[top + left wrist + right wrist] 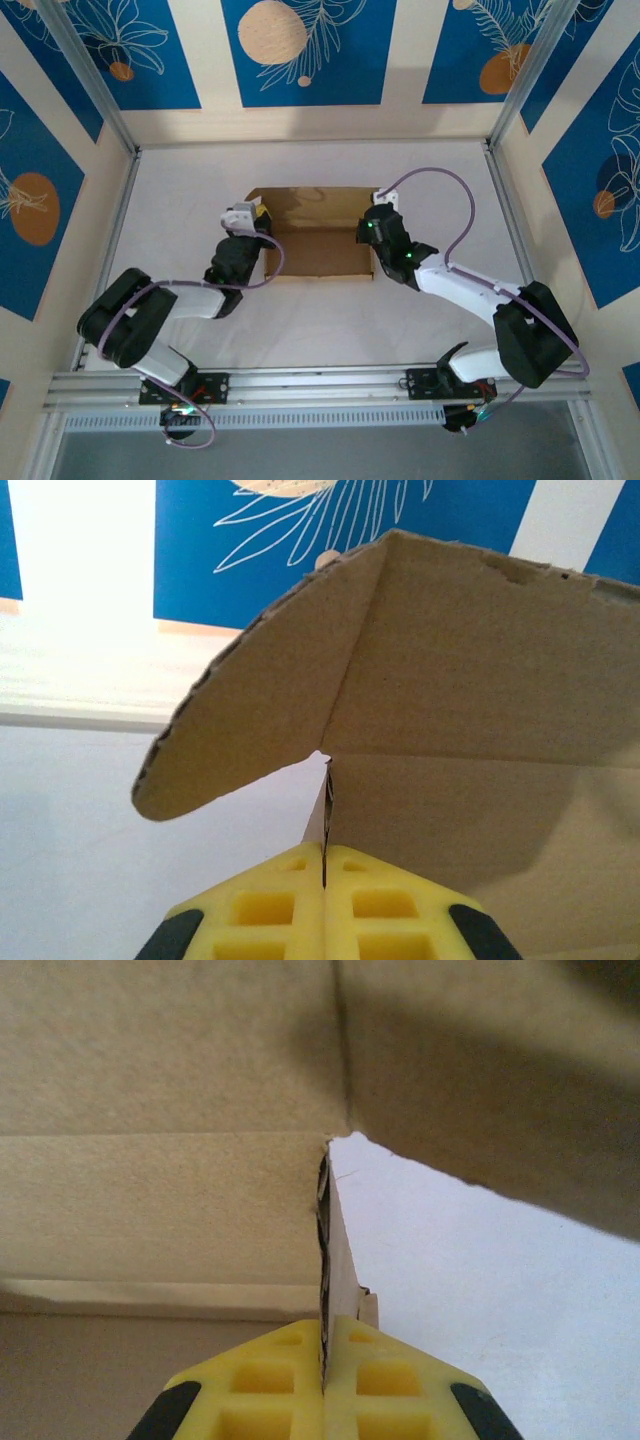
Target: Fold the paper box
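The paper box [315,232] is plain brown cardboard, partly set up in the middle of the white table, with its side walls raised and its back panel standing. My left gripper [258,213] is shut on the box's left side wall; in the left wrist view the yellow fingers [268,905] pinch the wall's edge [327,815], and a rounded flap [250,720] hangs above. My right gripper [376,228] is shut on the right side wall. The right wrist view shows its yellow fingers [385,1378] clamped on the wall's edge [330,1250].
The white table [310,315] extends around the box to grey metal frame posts [120,195] at both sides. Blue patterned panels [305,50] stand behind. The arm bases sit on a rail [310,382] at the near edge. A cable [440,185] loops off the right arm.
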You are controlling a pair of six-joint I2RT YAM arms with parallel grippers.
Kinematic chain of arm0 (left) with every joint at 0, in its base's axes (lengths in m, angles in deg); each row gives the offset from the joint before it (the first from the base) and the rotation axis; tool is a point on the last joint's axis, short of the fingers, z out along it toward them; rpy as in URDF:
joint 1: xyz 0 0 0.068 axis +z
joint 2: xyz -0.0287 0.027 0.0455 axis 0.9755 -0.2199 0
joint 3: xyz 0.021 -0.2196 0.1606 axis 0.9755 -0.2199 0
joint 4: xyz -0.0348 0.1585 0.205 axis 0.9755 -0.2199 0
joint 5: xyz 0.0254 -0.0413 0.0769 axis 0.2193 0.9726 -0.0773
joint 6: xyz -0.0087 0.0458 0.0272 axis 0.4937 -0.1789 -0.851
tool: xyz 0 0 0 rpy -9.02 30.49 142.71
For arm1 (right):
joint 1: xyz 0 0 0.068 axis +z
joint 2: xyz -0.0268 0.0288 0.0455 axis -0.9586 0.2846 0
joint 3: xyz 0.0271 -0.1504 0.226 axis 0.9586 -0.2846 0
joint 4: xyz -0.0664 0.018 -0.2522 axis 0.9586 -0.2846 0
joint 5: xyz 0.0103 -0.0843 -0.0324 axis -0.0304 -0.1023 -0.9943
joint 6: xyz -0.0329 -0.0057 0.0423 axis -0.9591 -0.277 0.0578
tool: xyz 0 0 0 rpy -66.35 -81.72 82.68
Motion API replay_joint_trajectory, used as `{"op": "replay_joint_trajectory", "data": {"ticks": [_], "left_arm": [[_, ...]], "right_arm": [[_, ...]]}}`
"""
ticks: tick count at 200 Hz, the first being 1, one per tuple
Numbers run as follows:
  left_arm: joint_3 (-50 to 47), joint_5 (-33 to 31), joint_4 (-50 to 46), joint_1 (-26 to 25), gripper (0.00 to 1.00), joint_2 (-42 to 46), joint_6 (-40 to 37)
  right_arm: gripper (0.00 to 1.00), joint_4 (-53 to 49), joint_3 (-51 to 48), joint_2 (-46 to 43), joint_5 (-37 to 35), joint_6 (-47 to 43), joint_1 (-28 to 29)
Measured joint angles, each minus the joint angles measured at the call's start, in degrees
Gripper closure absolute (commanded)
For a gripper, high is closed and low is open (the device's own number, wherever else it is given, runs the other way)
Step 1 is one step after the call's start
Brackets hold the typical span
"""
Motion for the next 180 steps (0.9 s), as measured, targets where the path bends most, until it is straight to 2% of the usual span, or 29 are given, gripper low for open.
{"op": "replay_joint_trajectory", "data": {"ticks": [49,180], "left_arm": [[-3.3,0.04,8.5,-1.14,0.92,-2.82,-0.74],[-5.16,-1.07,11.26,-3.23,0.87,-4.46,-1.57]], "right_arm": [[1.0,4.76,-4.37,-2.05,0.24,-0.17,0.22],[1.0,11.19,-10.23,-3.98,-1.53,0.48,1.77]]}}
